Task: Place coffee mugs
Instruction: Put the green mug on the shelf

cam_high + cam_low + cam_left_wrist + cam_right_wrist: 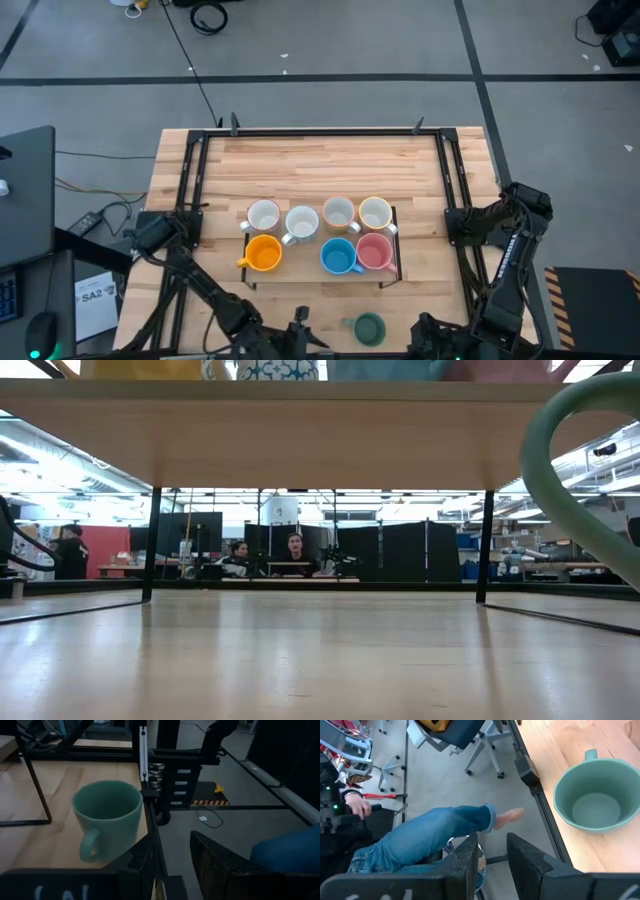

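Rack: seven mugs are carried; four white mugs in the far row, orange mug, blue mug and pink mug in the near row.
Green mug: stood upright on the table near its front edge, apart from the rack.
Left gripper: fingers are spread, nothing held, just beside the green mug.
Right gripper: fingers are spread, nothing held, past the table edge near the green mug.

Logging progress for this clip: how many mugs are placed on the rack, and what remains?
Done: seven small ceramic mugs stand on the black rack: four white ones in the back row, and an orange, a blue and a pink one in front. In hand: nothing; the left pincer and right pincer are open and empty. Left: the green mug at the table's near edge.
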You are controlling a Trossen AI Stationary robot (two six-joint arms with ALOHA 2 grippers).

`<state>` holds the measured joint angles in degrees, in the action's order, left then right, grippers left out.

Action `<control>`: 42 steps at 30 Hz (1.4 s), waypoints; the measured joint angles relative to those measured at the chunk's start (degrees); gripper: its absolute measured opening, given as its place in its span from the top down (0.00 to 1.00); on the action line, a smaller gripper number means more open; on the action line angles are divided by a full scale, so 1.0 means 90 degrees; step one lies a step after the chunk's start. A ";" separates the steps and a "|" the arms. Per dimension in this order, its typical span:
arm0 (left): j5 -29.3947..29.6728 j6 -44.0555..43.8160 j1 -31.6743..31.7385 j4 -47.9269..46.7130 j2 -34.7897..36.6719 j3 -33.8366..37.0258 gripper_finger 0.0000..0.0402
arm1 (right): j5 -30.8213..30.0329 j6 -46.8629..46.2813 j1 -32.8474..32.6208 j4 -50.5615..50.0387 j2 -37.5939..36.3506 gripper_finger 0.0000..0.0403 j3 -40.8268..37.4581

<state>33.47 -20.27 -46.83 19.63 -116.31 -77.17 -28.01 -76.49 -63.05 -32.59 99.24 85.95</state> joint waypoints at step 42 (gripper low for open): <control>-0.2004 0.0330 0.0947 -0.0256 0.0005 0.0000 0.45 | 0.0075 -0.0005 0.0000 -0.0001 0.0000 0.73 0.0000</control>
<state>15.43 -17.30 -38.30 17.32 -116.27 -77.17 -27.33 -76.53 -63.05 -32.60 99.24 85.95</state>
